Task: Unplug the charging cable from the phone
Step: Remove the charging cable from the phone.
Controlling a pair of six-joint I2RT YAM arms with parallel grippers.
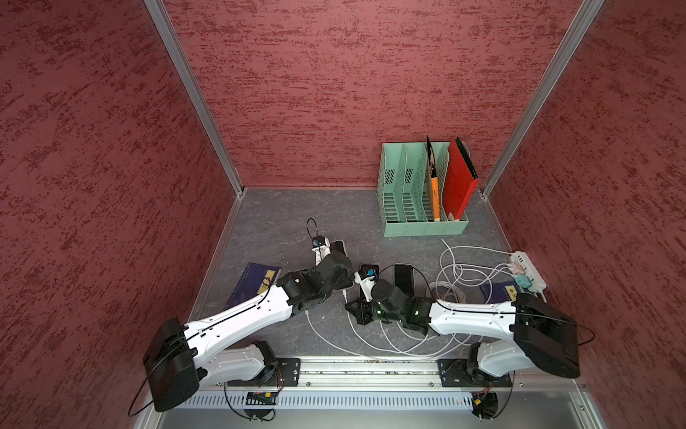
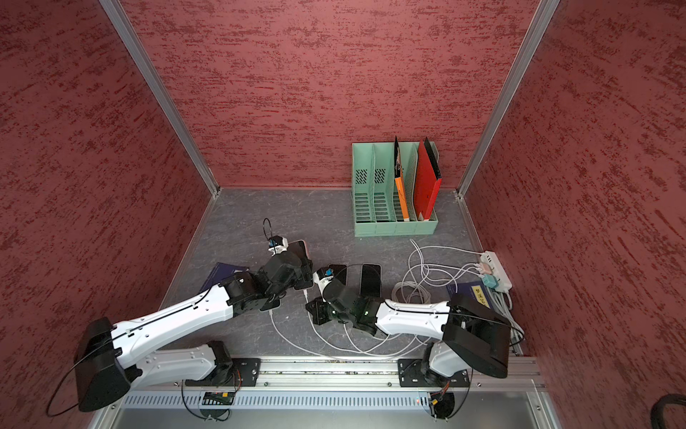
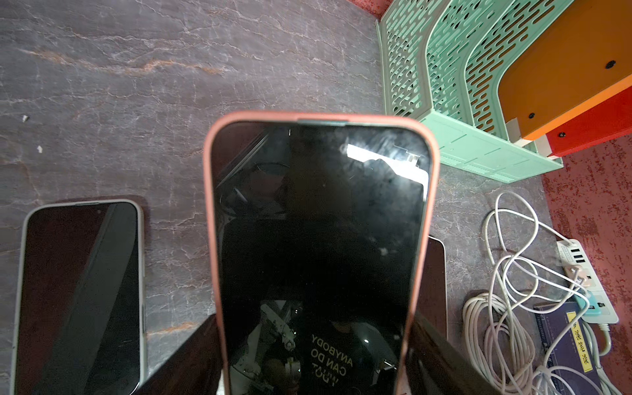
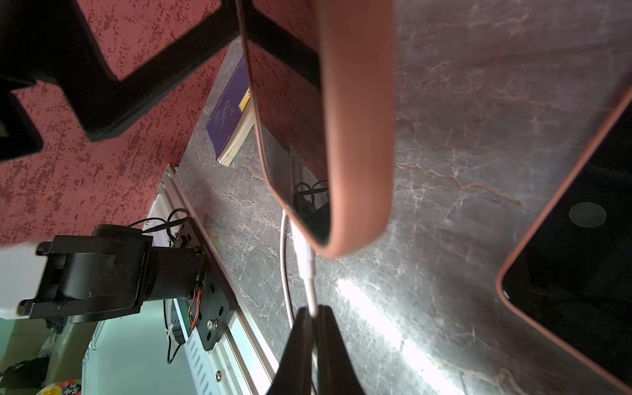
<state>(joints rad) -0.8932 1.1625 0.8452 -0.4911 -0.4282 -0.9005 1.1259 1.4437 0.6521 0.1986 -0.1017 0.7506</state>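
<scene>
The phone (image 3: 318, 212), dark-screened in a pink case, is lifted off the table with its sides between the fingers (image 3: 186, 359) of my left gripper (image 3: 314, 342). In a top view the left gripper (image 1: 334, 267) covers most of the phone (image 1: 339, 246). The white charging cable (image 4: 305, 260) has its plug seated in the phone's lower edge (image 4: 355, 205). My right gripper (image 4: 313, 309) is shut on the cable just behind the plug. In a top view the right gripper (image 1: 352, 306) sits just in front of the phone's lower end.
Two more phones (image 1: 404, 278) (image 1: 369, 268) lie flat to the right. Loose white cables (image 1: 456, 282) run to a power strip (image 1: 529, 271) by the right wall. A green file rack (image 1: 423, 193) stands at the back right. Blue books (image 1: 254, 282) (image 1: 499, 291) lie either side.
</scene>
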